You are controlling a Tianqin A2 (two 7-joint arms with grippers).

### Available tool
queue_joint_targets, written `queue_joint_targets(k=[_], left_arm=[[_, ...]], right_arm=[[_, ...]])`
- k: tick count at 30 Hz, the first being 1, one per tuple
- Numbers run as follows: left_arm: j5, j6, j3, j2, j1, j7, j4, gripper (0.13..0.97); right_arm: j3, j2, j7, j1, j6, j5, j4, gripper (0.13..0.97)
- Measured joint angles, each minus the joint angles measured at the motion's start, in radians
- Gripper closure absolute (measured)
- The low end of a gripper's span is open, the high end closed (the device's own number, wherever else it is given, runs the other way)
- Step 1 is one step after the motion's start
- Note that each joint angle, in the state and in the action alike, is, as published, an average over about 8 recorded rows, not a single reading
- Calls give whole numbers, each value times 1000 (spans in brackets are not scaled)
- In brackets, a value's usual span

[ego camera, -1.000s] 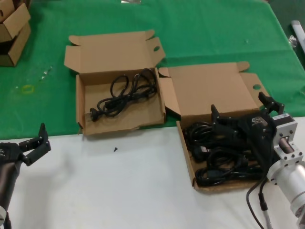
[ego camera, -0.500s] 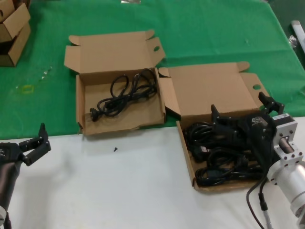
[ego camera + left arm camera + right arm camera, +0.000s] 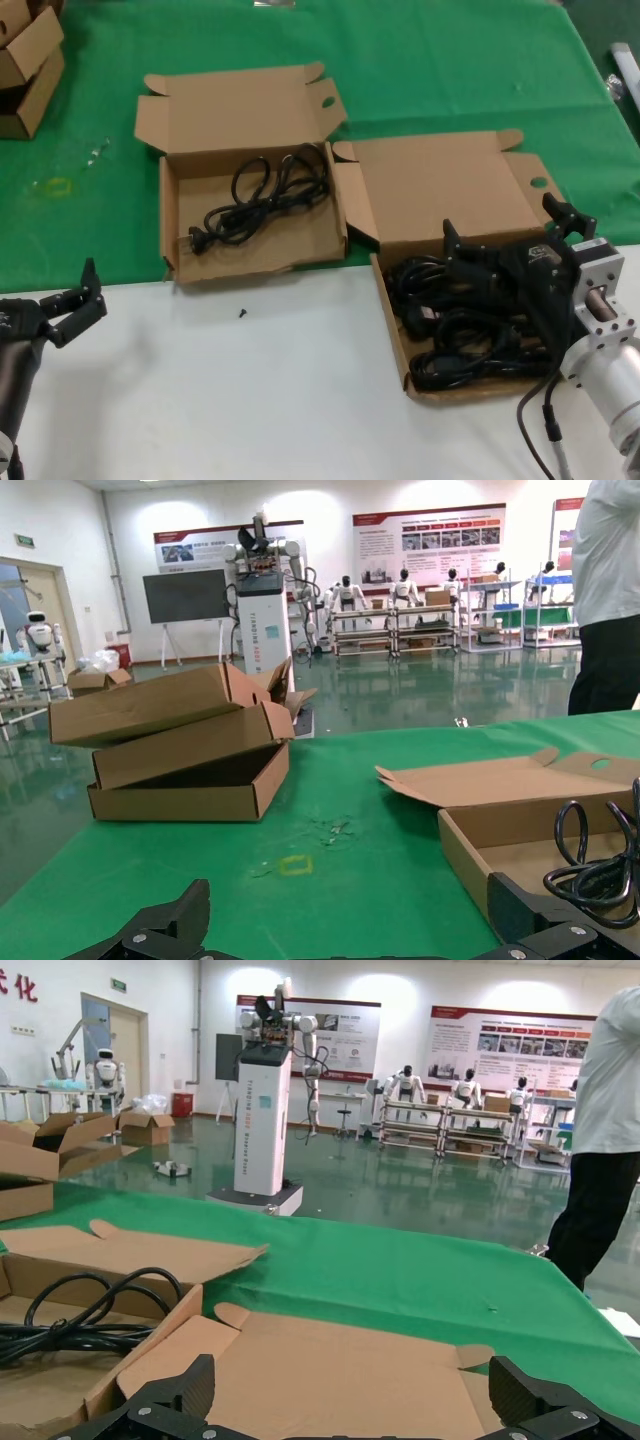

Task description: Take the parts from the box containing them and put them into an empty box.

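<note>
My right gripper [image 3: 505,235], fingers spread, hangs over the power cords [image 3: 465,335] piled in the right-hand box [image 3: 395,335]; they look light, floppy, glossy-slick and tangle-prone, so I'd pinch across a bundled loop, while left gripper [image 3: 80,292] idles spread.

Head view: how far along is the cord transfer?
One power cord already lies in the left box. The right gripper, open and holding nothing, hovers over the right box, where several cords remain. The left gripper waits open at the left side of the view.
</note>
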Motion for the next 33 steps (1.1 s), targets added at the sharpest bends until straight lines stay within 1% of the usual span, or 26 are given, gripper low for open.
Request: queue_joint_targets(k=[33], left_arm=[[0,0,0,0,0,0,0,132]], right_arm=[[0,0,0,0,0,0,0,129]])
